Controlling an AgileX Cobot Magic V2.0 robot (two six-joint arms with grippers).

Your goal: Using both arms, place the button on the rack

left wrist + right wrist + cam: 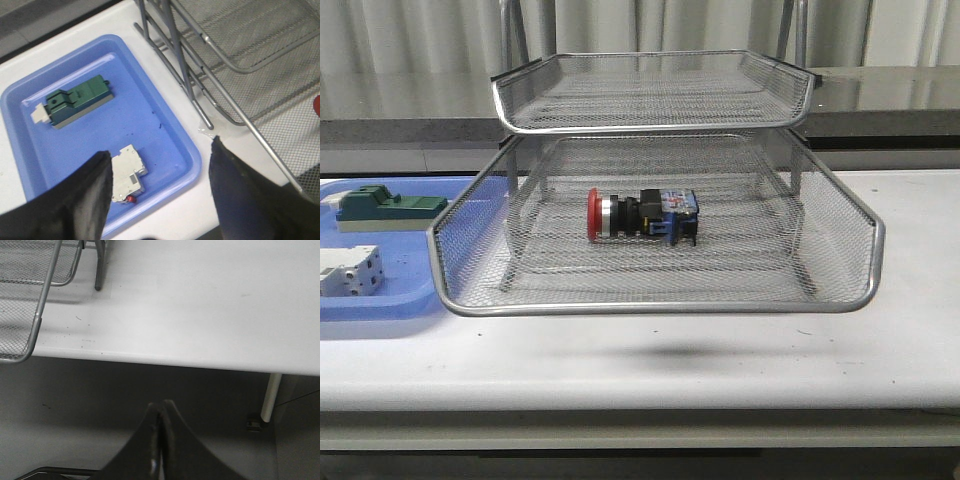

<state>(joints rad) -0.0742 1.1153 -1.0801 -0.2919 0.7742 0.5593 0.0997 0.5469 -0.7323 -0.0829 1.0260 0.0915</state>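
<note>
A: From the front, where's the button (640, 215)?

B: Lying on its side on the mesh floor of the pulled-out tier of the rack (660, 300), red head to the left, blue block to the right. Another tier sits above it, further back. Left of the rack a blue tray (380, 300) holds a green block (385, 205) and a white block (350, 272). Neither arm shows here.

A: And the left wrist view?

B: The left claw (160, 187) hangs with its fingers (80, 200) spread wide and nothing between them, above the tray's (165, 130) near corner and the white block (127, 172). The green block (75, 100) lies further along the tray. The rack's (235, 65) tiers and legs are beside it, and a sliver of red (317, 106) shows at the picture's edge.

A: Right wrist view?

B: The right claw (161, 440) has its fingers pressed together, holding nothing, out past the table (200, 305) edge. A rack (35, 320) corner is visible.
</note>
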